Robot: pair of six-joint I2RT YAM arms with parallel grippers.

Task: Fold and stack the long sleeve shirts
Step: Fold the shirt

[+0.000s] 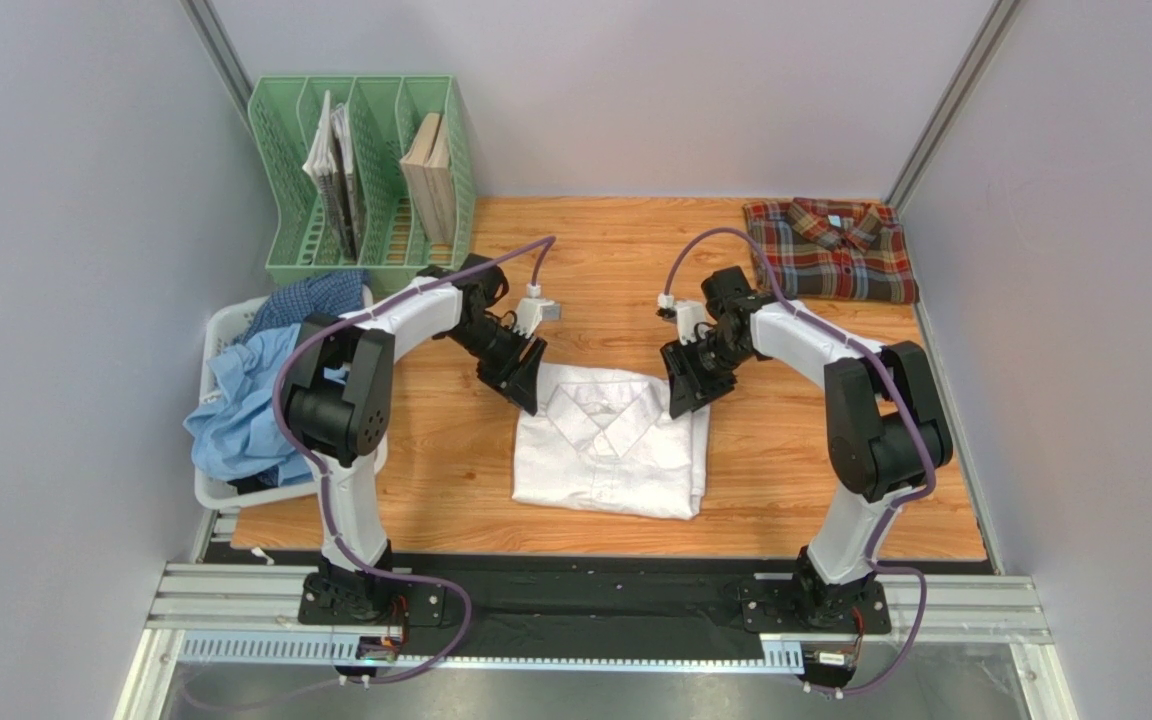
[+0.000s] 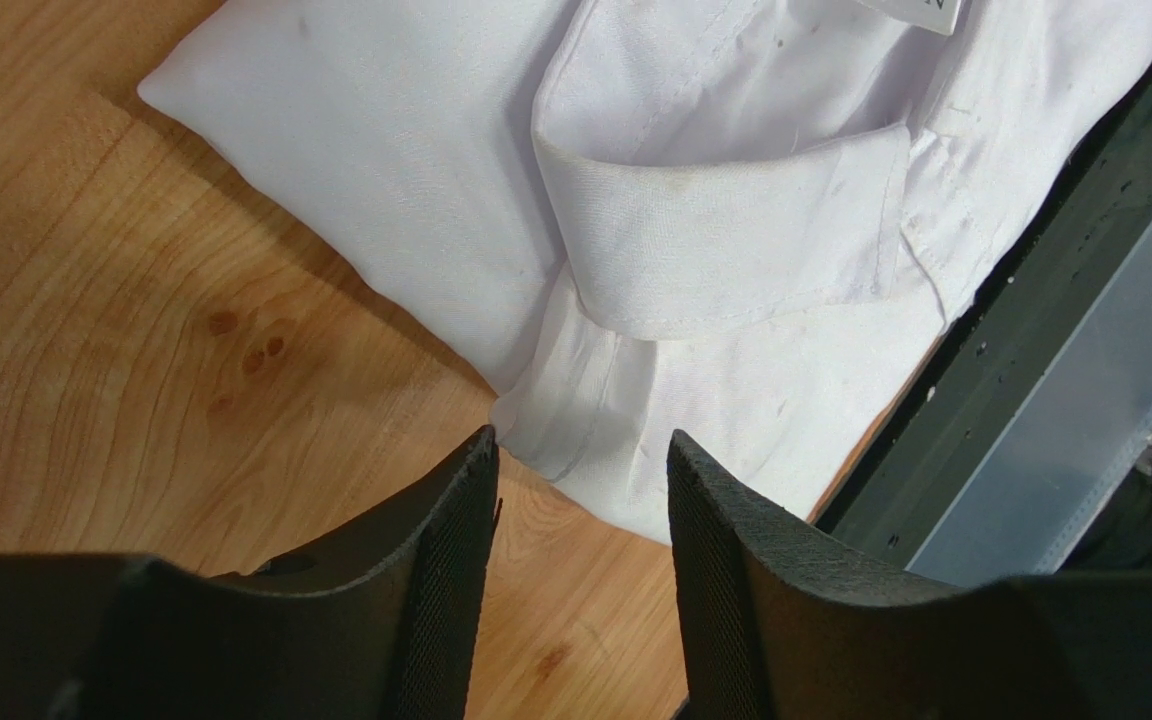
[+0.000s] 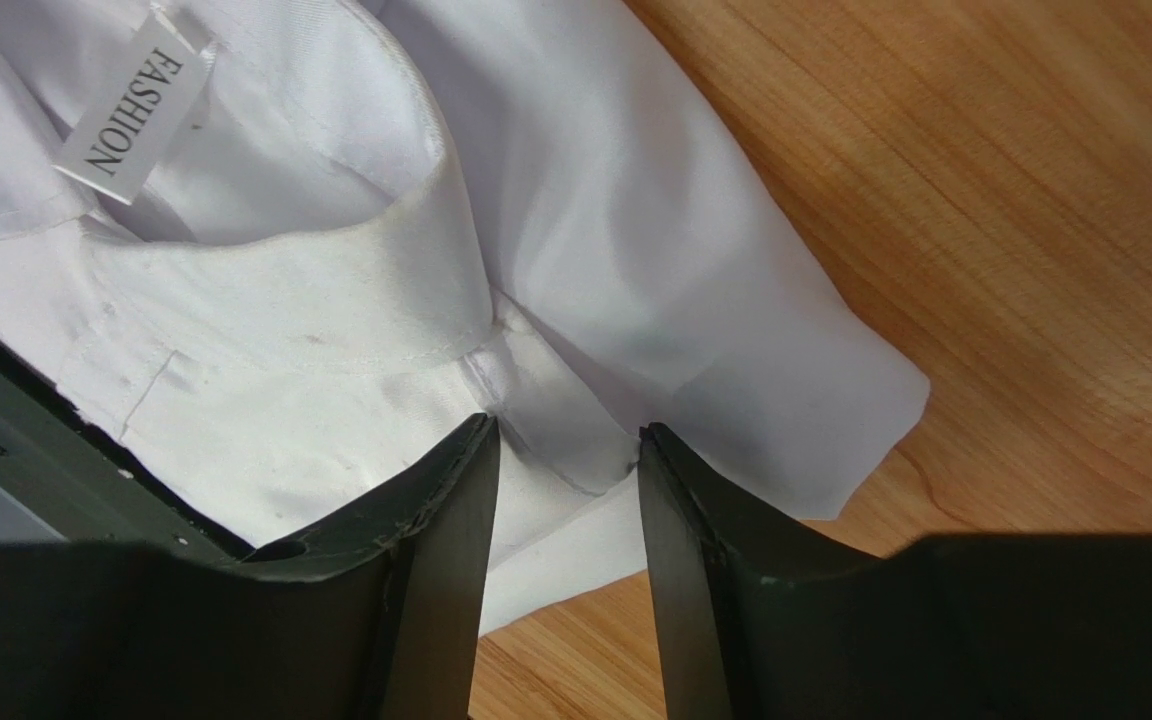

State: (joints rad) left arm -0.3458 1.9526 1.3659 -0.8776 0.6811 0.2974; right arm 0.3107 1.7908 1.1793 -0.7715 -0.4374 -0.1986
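Observation:
A folded white shirt (image 1: 609, 443) lies collar-up in the middle of the wooden table (image 1: 778, 480). My left gripper (image 1: 525, 393) is open at the shirt's far left corner, its jaws apart over the cloth edge (image 2: 687, 255). My right gripper (image 1: 684, 393) is open at the shirt's far right corner, its jaws straddling the white cloth (image 3: 387, 330) near the collar. A folded plaid shirt (image 1: 832, 249) lies at the far right. Light blue (image 1: 244, 413) and dark blue checked (image 1: 312, 297) shirts lie crumpled in the basket at left.
A white plastic basket (image 1: 225, 327) sits at the table's left edge. A green file rack (image 1: 364, 180) with books stands at the far left. A dark metal rail (image 1: 597, 600) runs along the near edge, also showing in the left wrist view (image 2: 1018, 390).

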